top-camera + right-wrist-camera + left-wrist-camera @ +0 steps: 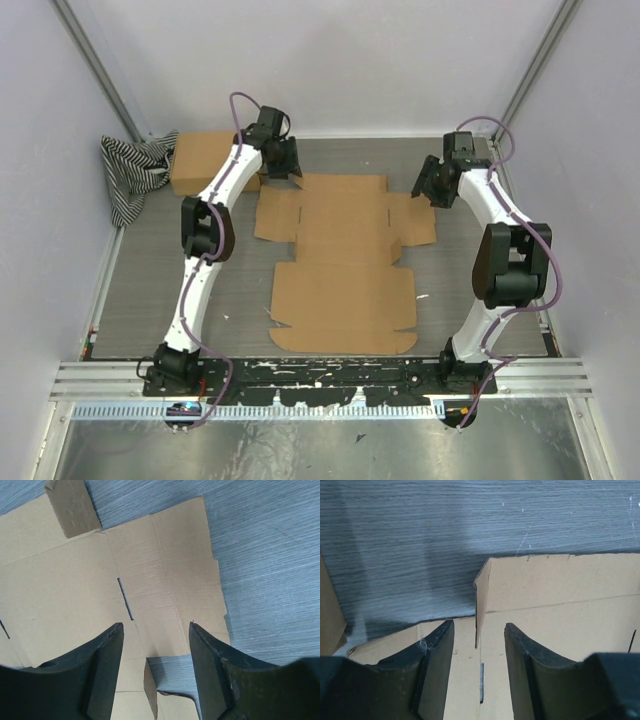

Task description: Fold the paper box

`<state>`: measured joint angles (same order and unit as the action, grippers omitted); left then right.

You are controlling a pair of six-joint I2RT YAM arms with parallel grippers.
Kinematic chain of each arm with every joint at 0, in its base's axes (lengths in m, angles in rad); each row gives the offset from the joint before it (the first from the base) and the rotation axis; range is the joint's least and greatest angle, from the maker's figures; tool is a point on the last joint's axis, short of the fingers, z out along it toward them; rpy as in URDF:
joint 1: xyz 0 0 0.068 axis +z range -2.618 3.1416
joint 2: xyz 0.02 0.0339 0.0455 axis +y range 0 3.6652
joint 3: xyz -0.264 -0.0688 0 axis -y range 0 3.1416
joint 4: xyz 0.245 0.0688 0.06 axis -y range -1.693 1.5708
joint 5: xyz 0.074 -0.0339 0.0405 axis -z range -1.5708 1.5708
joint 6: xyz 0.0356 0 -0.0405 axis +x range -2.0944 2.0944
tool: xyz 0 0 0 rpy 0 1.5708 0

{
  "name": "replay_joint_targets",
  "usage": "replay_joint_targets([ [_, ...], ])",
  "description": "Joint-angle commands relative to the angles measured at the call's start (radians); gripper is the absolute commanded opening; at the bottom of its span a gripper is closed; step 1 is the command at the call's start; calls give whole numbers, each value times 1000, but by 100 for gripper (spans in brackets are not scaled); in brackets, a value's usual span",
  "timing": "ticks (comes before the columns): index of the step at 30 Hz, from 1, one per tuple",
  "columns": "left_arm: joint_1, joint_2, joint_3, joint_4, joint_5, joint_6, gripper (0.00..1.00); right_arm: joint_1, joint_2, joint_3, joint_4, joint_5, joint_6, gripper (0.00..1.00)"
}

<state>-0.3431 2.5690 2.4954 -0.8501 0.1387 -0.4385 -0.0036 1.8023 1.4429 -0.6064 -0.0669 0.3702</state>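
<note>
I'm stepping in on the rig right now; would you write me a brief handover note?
Left gripper: open, empty, above the cardboard blank at its far left flap.
Right gripper: open, empty, above its far right flap.
Blank lies mostly flat on the table, slightly raised near each gripper.
Done: no panel folded up.
Left: all the folding.

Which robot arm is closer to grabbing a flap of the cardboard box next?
Probably the left. A raised tab of the paper box sits at the left end effector's open fingers; the right end effector is still higher above the box.
</note>
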Motion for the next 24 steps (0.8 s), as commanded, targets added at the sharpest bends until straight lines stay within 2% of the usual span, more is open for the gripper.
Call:
replay_joint_targets([
  [1, -1, 43, 41, 69, -5, -17, 50, 6, -68, 2, 32, -20, 4, 60],
  [7, -10, 56, 42, 128, 8, -15, 34, 12, -58, 15, 19, -20, 1, 60],
  [12, -18, 24, 17, 141, 26, 19, 1, 22, -43, 56, -11, -22, -9, 60],
  [16, -35, -115, -131, 220, -4, 84, 0, 36, -38, 105, -44, -19, -25, 60],
  [24, -101, -456, -593, 539, -141, 206, 0, 50, -39, 236, -139, -21, -68, 60],
])
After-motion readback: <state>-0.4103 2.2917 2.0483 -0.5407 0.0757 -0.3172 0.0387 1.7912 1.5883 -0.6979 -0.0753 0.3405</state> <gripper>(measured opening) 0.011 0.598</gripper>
